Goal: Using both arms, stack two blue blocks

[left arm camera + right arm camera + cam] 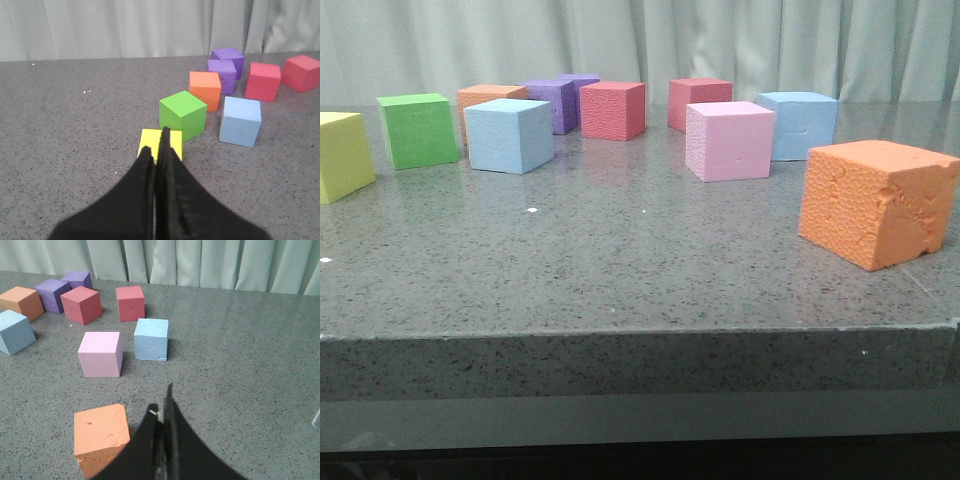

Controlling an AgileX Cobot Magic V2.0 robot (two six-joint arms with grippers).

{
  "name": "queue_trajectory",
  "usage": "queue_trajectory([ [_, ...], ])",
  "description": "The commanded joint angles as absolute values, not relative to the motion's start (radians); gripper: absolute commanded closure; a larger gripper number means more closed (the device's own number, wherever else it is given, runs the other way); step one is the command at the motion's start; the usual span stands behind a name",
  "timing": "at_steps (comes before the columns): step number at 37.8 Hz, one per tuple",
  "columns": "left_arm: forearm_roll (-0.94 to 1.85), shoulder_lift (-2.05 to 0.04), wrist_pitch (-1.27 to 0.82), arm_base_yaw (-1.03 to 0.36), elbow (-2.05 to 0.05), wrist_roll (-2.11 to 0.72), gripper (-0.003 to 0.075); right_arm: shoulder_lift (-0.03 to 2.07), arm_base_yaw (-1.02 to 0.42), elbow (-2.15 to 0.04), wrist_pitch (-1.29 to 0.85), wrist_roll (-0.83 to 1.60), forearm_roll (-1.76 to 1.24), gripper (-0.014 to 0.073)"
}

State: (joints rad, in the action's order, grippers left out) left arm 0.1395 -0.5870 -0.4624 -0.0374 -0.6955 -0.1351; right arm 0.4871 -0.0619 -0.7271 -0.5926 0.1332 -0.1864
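You have both the left gripper (159, 150) and right gripper (164, 415) closed and empty, so open them and take each light, soft foam blue block (509, 135), (802, 124), well apart on the table (620, 260), by its flat opposite sides.

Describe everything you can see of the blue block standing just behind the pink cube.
This blue block is a light sky-blue cube that looks like foam, with matte faces. A faint scored line and a small notch mark the lower edge of its near side. It sits flat and upright on the speckled grey table, close beside the pink cube but apart from it. Nothing rests on it and neither gripper touches it.
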Motion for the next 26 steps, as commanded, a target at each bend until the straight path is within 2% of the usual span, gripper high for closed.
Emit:
queue_trajectory([
  [1, 0.146, -0.619, -0.348, -0.039, -0.733, -0.127, 0.0741, 0.499, -0.061, -0.763, -0.509, 0.139, -0.204, 0.066],
  [13, 0.163, -0.62, -0.341, -0.039, -0.733, -0.127, 0.0741, 0.499, -0.061, -0.763, -0.514, 0.139, -0.206, 0.0659],
  [17, 0.163, -0.62, -0.341, -0.039, -0.733, -0.127, 0.0738, 0.499, -0.061, -0.763, -0.514, 0.139, -0.206, 0.0633],
  [20, 0.163, -0.62, -0.341, -0.039, -0.733, -0.127, 0.071, 0.499, -0.061, -0.763, -0.514, 0.139, -0.206, 0.0532],
  [22, 0.163, -0.62, -0.341, -0.039, -0.733, -0.127, 0.0655, 0.499, -0.061, -0.763, -0.514, 0.139, -0.206, 0.0417],
  [24, 0.163, -0.62, -0.341, -0.039, -0.733, -0.127, 0.0559, 0.499, -0.061, -0.763, -0.513, 0.139, -0.206, 0.0279],
  [26, 0.163, -0.62, -0.341, -0.039, -0.733, -0.127, 0.0411, 0.499, -0.061, -0.763, -0.513, 0.139, -0.206, 0.0124],
])
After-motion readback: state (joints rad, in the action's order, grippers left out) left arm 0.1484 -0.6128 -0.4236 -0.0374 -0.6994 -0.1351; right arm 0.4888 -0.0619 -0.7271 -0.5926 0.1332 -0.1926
